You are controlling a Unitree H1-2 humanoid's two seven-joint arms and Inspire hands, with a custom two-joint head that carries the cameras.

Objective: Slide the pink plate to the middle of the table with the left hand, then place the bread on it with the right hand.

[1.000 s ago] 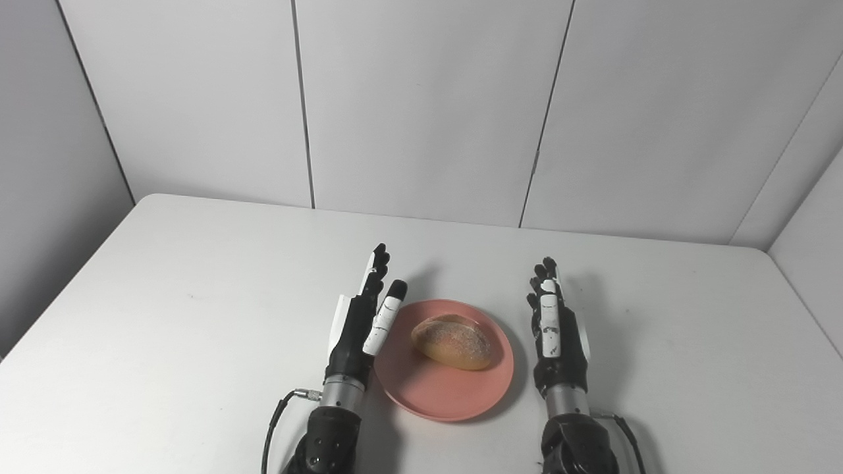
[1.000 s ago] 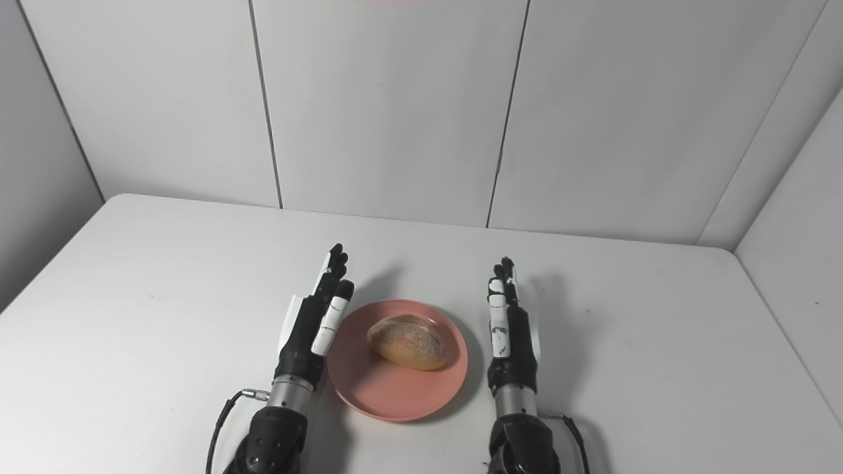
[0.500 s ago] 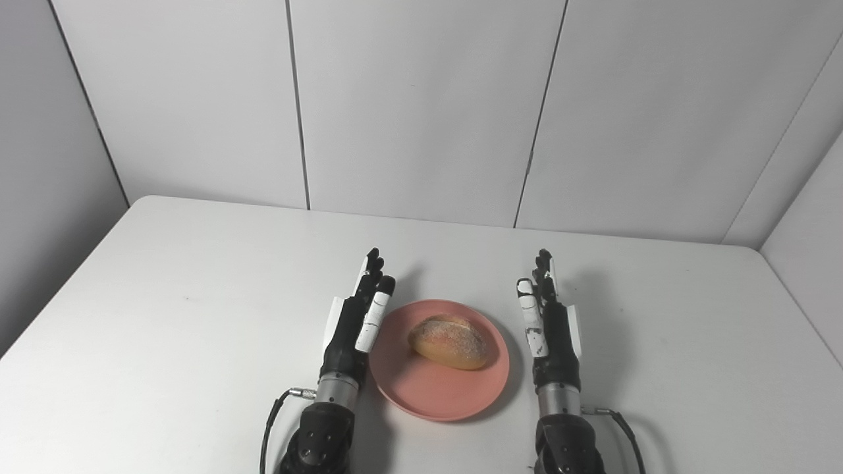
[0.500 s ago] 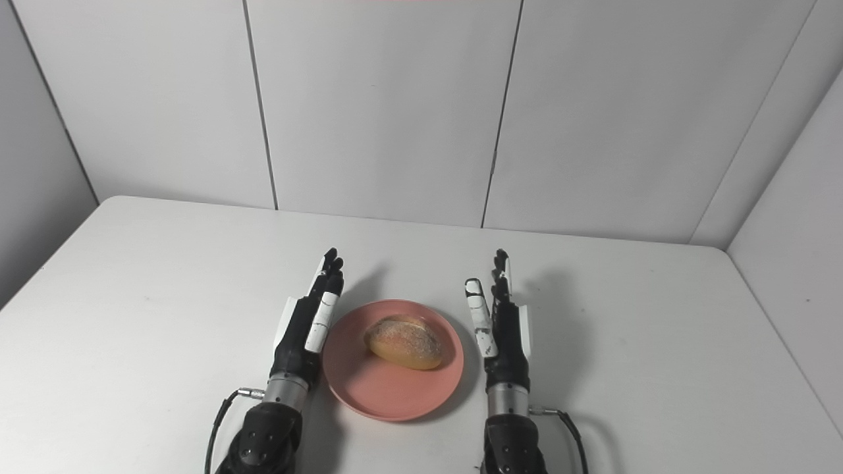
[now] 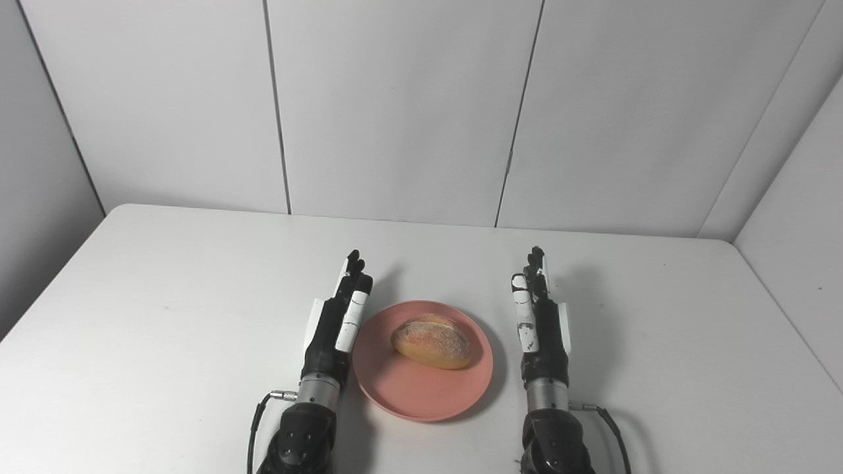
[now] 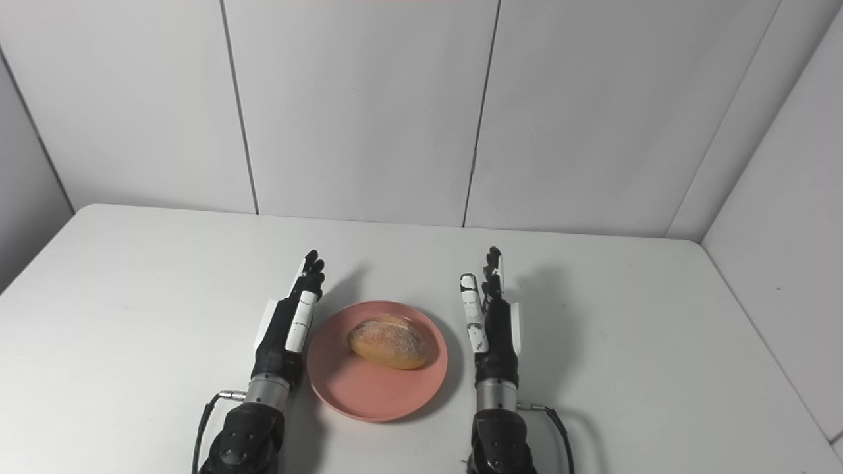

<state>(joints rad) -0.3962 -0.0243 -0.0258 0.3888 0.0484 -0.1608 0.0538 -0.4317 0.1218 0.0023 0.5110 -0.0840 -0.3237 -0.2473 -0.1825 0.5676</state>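
Both hands, left hand [image 5: 336,322] and right hand [image 5: 540,326], flank pink plate [image 5: 402,395] bearing bread [image 5: 431,340]

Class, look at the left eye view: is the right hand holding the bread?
No: the bread lies on the pink plate, while the right hand is open beside it.

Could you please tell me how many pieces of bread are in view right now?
1. The single bread roll lies on the pink plate, between the two open hands; nothing suggests another is hidden.
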